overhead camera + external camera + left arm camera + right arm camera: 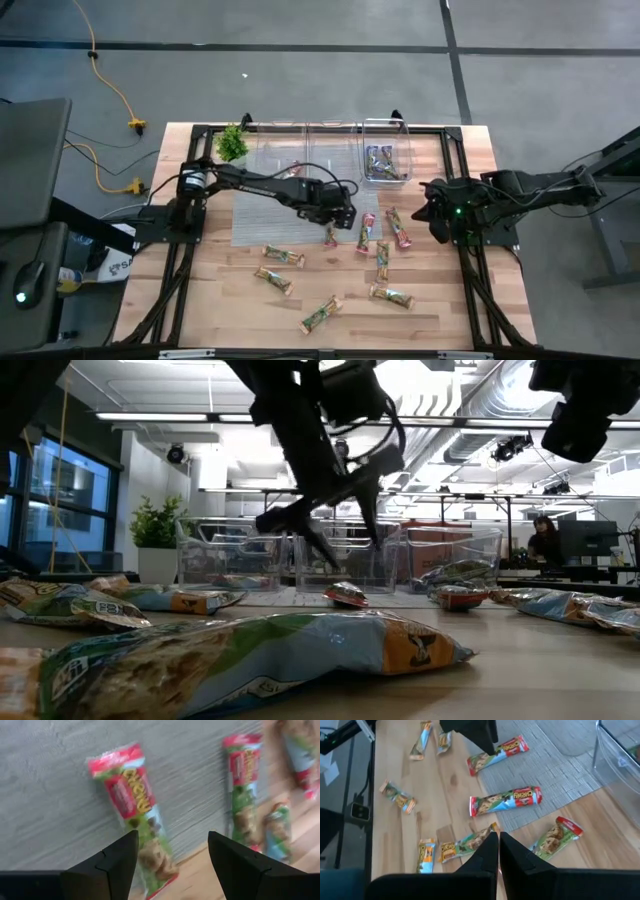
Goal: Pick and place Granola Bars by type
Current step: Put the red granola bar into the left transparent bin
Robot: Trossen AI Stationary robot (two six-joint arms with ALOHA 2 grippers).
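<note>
Several wrapped granola bars lie flat on the wooden table and on the edge of a grey mat (262,210). A red-ended bar (136,810) lies half on the mat, half on the wood. My left gripper (172,850) hovers open above this bar (330,237), a finger on either side, touching nothing. In the low view the left gripper (330,525) hangs clear above the bar (347,595). Two more red bars (365,232) (400,228) lie to its right. My right gripper (437,215) waits shut, raised over the table's right side; it also shows shut in its wrist view (498,850).
Three clear bins (330,140) stand in a row at the far edge; the right one (385,160) holds bars. A small green plant (232,143) stands at the far left. Blue and tan bars (283,256) (320,313) (392,295) are scattered toward the near edge.
</note>
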